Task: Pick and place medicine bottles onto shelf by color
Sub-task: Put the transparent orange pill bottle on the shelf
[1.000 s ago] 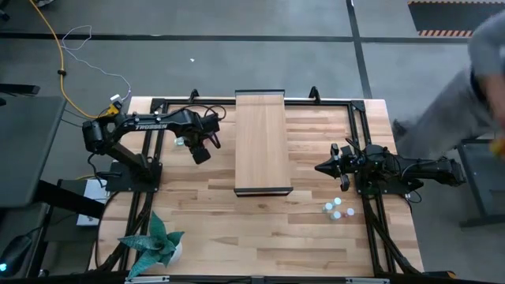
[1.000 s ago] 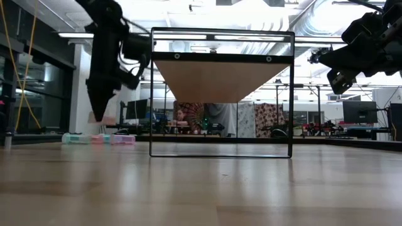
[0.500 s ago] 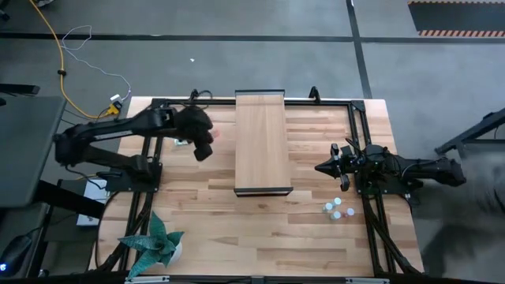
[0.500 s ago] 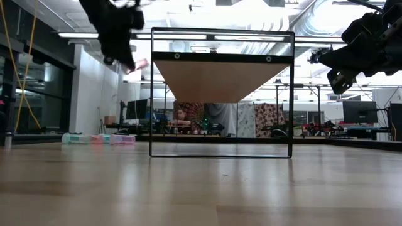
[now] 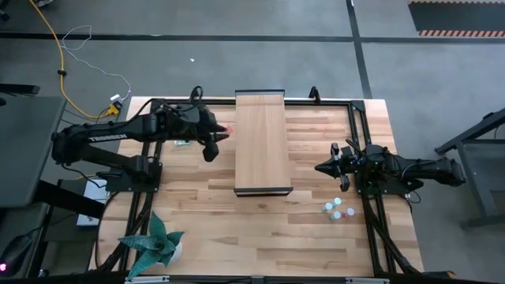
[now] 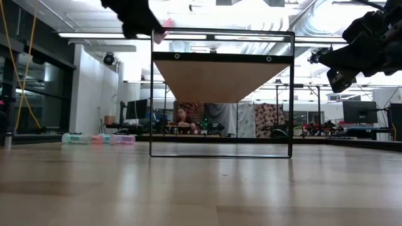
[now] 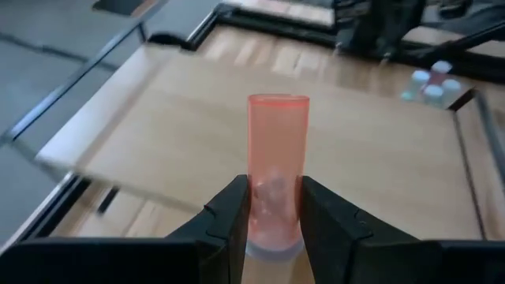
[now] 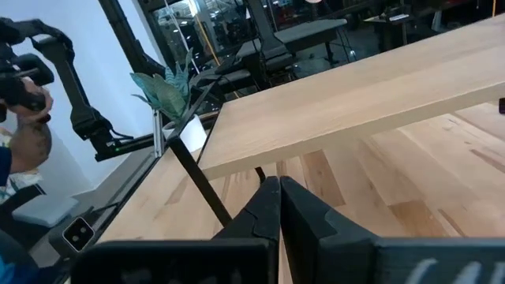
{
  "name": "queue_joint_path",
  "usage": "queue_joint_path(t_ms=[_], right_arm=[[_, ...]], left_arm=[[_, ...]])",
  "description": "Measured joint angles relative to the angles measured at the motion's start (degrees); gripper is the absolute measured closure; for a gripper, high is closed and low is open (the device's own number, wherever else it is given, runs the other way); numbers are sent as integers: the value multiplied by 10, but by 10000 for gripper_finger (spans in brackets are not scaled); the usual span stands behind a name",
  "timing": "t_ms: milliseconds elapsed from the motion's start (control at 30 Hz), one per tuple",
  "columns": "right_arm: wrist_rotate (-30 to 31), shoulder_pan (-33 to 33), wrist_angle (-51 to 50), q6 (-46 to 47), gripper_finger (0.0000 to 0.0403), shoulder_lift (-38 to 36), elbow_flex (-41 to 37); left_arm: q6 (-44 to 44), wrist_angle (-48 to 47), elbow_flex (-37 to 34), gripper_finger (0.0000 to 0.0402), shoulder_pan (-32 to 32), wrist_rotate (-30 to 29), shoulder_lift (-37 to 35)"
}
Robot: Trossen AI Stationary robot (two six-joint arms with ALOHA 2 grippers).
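My left gripper [image 5: 218, 137] hangs in the air just left of the shelf [image 5: 262, 142], shut on a pink-orange medicine bottle [image 7: 278, 134]. In the low view it is up at the shelf's top left corner [image 6: 143, 17], with the pink bottle [image 6: 164, 26] showing. The shelf is a long pale board on a dark wire frame. My right gripper [image 5: 322, 168] waits shut, right of the shelf and off the table. Other bottles [image 5: 337, 209] stand on the table near the right arm. My left gripper pinches the bottle's side walls near its white-capped end [image 7: 273, 211] between its two fingers [image 7: 234, 209]. The cap [image 7: 274, 251] sits back toward the wrist, and the bottle's body sticks out past the fingertips, along them. The fingers slant down toward the shelf from its left. The bottle is lifted clear.
A row of pink and teal bottles [image 6: 97, 139] lies on the table's left side. A potted plant [image 5: 154, 244] sits at the near left corner. Dark frame rails [image 5: 359, 126] run around the table's edges.
My left gripper has risen from the table's left side and moved toward the shelf, tipping from pointing down to slanting forward, with the pink bottle lifted clear in its fingers. A person at the far right has left the view.
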Motion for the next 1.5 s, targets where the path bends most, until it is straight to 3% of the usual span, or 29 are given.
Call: queue_joint_path(t_ms=[300,433,533,667,900,1033,1333,1500], right_arm=[[12,0,37,-9,403,0,0],[92,0,142,-32,403,3,0],[107,0,262,-41,403,23,0],[110,0,379,-65,403,101,2],[139,-1,375,-103,398,324,107],[141,-1,294,-130,361,444,207],[146,-17,127,-217,203,650,423],[119,-36,101,-246,164,729,505]], left_arm=[[43,8,0,312,-10,9,70],[54,3,0,312,-10,22,85],[70,13,0,312,-10,22,85],[77,57,0,312,-7,21,81],[95,80,0,312,0,19,91],[97,81,0,312,-6,19,103],[125,88,0,312,-10,8,137],[150,101,0,312,-10,0,144]])
